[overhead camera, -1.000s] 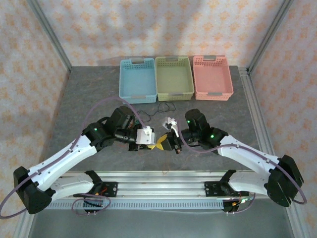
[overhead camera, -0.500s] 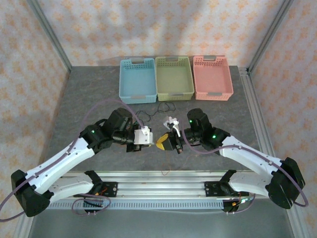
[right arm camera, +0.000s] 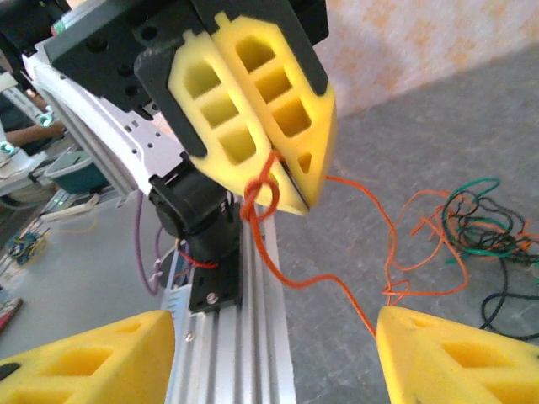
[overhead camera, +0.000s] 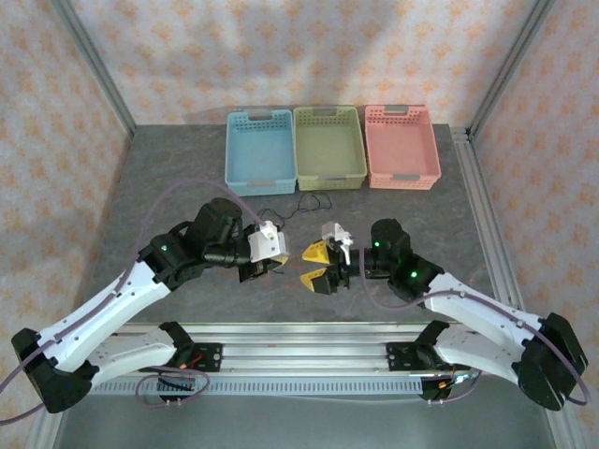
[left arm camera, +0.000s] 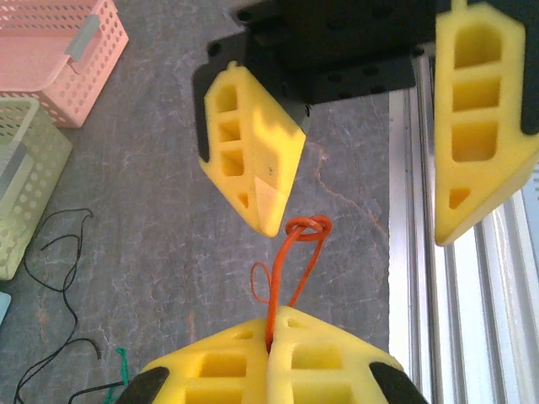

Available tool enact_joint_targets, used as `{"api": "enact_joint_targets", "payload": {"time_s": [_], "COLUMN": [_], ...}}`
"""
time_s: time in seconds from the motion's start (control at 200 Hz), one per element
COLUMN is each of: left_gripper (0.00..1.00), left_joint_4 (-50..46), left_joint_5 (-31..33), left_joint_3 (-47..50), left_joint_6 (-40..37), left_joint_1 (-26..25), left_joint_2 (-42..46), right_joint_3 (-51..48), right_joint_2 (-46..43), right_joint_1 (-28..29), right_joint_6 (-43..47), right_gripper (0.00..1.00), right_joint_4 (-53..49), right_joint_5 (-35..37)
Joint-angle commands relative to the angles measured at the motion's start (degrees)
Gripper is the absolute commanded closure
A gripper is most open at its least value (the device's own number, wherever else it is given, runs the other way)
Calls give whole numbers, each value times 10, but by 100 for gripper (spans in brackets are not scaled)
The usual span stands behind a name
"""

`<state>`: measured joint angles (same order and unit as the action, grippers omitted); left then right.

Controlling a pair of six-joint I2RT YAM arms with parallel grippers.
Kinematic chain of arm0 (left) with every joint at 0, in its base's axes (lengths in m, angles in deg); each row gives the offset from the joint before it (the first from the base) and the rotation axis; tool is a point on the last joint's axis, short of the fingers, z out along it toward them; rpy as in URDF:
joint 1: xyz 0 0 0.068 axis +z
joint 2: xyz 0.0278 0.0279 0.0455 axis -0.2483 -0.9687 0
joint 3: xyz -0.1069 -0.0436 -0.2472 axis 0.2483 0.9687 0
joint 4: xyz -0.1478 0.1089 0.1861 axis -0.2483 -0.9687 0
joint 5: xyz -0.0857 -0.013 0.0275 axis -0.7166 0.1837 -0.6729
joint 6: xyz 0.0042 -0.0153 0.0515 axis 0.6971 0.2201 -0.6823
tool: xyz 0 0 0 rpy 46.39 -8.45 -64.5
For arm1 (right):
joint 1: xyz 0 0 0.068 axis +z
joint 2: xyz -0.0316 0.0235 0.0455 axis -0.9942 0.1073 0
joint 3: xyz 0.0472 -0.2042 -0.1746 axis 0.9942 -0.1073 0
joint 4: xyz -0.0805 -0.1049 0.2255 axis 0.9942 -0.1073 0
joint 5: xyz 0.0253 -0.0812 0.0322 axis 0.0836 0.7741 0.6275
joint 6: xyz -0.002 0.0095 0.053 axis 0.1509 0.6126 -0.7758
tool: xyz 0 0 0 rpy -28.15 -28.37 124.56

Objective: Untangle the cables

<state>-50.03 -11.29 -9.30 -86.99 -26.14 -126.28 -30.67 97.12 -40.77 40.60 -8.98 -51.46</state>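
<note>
My left gripper (left arm camera: 274,316) is shut on a red-orange cable (left arm camera: 296,257), which runs up from the closed yellow fingertips to a small knot (left arm camera: 307,228). In the right wrist view the same shut left gripper (right arm camera: 290,198) holds the knotted cable (right arm camera: 263,200), and the strand trails down to the table. My right gripper (right arm camera: 275,324) stands open with nothing between its fingers (right arm camera: 459,353), facing the left gripper (overhead camera: 278,261) from close by. From above, the right gripper (overhead camera: 316,265) is spread wide. A tangle of black, green and orange cables (right arm camera: 472,227) lies on the table behind.
Blue (overhead camera: 259,150), green (overhead camera: 328,145) and pink (overhead camera: 401,145) baskets stand in a row at the back. Loose black cables (overhead camera: 314,201) lie in front of them. The aluminium rail (overhead camera: 299,337) runs along the near table edge, just below both grippers.
The left gripper has shut on the red-orange cable. The right gripper has opened and let the cable go.
</note>
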Motion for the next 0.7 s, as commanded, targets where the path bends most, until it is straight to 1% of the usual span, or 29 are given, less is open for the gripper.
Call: {"api": "enact_joint_targets", "payload": {"time_s": [0.0,0.175,0.25,0.31,0.41,0.48,0.555,0.696], "left_gripper": [100,100,100,100,100,100,100,100], "left_joint_4": [-8,5,11,19,23,35,45,46], "left_joint_5": [7,45,39,42,52,48,44,46], "left_joint_3": [-19,-19,-16,-12,-10,-2,4,9], "left_joint_6": [65,133,142,154,160,160,161,160], "left_joint_1": [1,0,0,0,1,0,0,0], "left_joint_2": [15,27,33,34,33,40,47,42], "right_joint_3": [-39,-80,-84,-88,-88,-83,-79,-77], "right_joint_2": [-20,-3,23,45,81,94,100,105], "right_joint_1": [0,34,52,62,66,69,70,70], "right_joint_6": [18,41,53,51,18,16,14,5], "right_gripper": [32,32,32,32,35,38,45,47], "right_joint_4": [149,262,304,344,418,426,428,441], "right_joint_5": [52,127,162,171,174,175,180,179]}}
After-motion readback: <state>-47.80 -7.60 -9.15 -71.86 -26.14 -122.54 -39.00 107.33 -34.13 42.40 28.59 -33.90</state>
